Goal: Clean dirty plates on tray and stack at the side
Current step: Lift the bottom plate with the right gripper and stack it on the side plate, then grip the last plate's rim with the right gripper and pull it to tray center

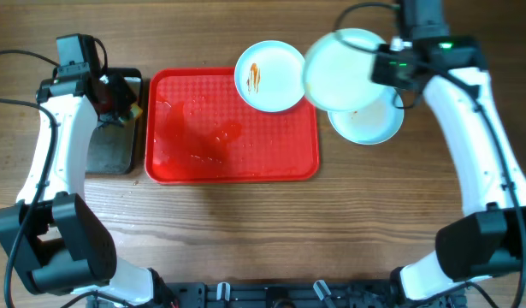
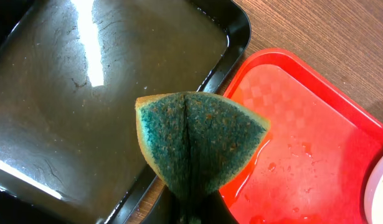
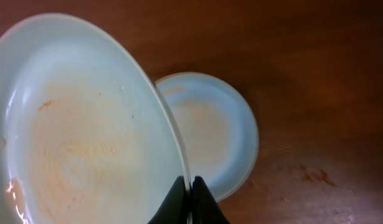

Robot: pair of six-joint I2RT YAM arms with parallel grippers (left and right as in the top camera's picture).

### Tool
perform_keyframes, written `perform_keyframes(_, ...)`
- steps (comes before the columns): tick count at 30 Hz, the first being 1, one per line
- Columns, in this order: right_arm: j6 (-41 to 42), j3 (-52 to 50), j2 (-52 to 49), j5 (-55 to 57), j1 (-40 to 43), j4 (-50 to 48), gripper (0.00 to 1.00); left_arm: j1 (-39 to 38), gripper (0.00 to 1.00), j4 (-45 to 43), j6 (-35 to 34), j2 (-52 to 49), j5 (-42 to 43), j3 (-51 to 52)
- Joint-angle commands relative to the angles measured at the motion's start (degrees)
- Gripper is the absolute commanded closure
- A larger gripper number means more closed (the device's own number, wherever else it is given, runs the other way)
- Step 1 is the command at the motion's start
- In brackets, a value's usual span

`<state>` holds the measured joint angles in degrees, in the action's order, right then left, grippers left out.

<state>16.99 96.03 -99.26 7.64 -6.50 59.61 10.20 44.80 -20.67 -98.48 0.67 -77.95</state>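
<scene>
Your right gripper (image 1: 389,65) clamps the rim of the held plate (image 1: 344,56), tilted above the side plate (image 1: 369,124). A streaked plate (image 1: 269,75) overlaps the tray (image 1: 186,162) corner. From the left wrist, your left gripper (image 2: 194,210) pinches the sponge (image 2: 200,140) over the black pan (image 2: 66,124). The right wrist shows faint orange haze on the held plate. You are likely at the stacking step, so lower it level and centred.

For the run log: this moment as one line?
left jaws: sponge over pan | right jaws: lifted plate above side plate | smeared plate on tray edge

Left pincer (image 2: 192,215) clamped shut, arm extended — right pincer (image 3: 190,198) pinched closed, arm reaching forward
</scene>
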Motion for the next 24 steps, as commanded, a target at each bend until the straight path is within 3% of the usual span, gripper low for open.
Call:
perform_keyframes(1,1.7,-6.3,-0.5,-4.8,6.7,0.4,0.96,0.2,0.96,-0.1,0.7,-0.3,-0.7,0.4)
perform_keyframes(8,3.0,-20.8,-2.1,-4.5,10.4,-11.2,0.96,0.2,0.96,-0.2,0.7,-0.3,-0.7,0.4)
perform_keyframes(13,3.4,-21.7,-8.2,-4.5,10.4,-15.9,0.95,0.2,0.96,-0.2,0.7,-0.3,-0.7,0.4)
perform_keyframes(14,3.9,-21.7,-9.2,-4.5,10.4,-16.5,0.89,0.2,0.96,-0.2,0.7,-0.3,-0.7,0.4)
perform_keyframes(16,4.0,-21.6,-10.1,-5.6,10.4,-17.2,0.57,0.2,0.96,-0.2,0.7,-0.3,-0.7,0.4)
perform_keyframes(21,-0.3,-11.8,-9.4,-20.4,9.0,-13.9,0.48,0.2,0.96,-0.2,0.7,-0.3,-0.7,0.4)
perform_keyframes(24,3.5,-6.8,-9.5,-23.1,3.7,-17.5,0.47,0.2,0.96,-0.1,0.7,-0.3,-0.7,0.4)
